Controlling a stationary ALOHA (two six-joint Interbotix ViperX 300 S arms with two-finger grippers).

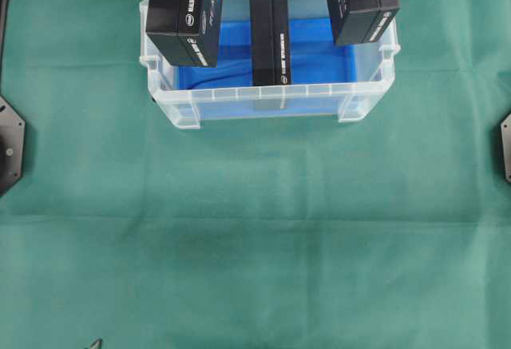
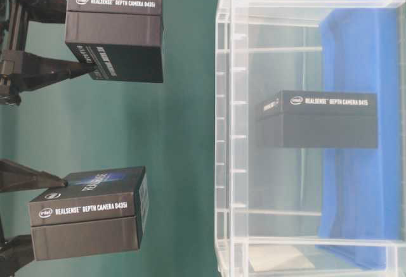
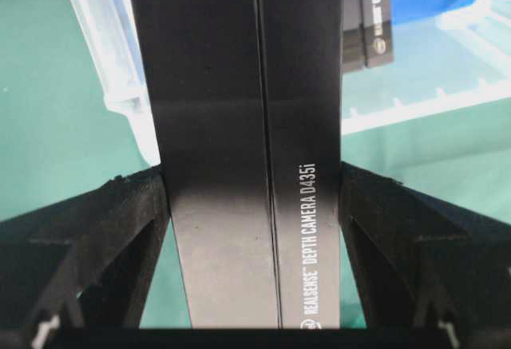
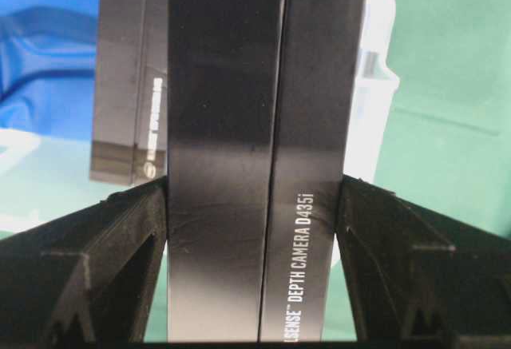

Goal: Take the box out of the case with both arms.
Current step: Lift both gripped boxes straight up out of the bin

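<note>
Both pincers (image 3: 255, 229) (image 4: 254, 237) plainly visible, gripping boxes (image 3: 239, 149) (image 4: 259, 157).

Even, bright, diffuse light — soft shadows and little glare.

On the green cloth-covered table (image 1: 255, 229) the overhead view is sharp and evenly lit, with only a faint dark shade just in front of the clear translucent plastic case (image 1: 263, 101). Through that case's wall in the table-level view, the black cardboard box (image 2: 317, 120) inside looks hazy and washed out. Both wrist views show a soft sheen on the near black box faces — the case beyond them is slightly out of focus.
</note>
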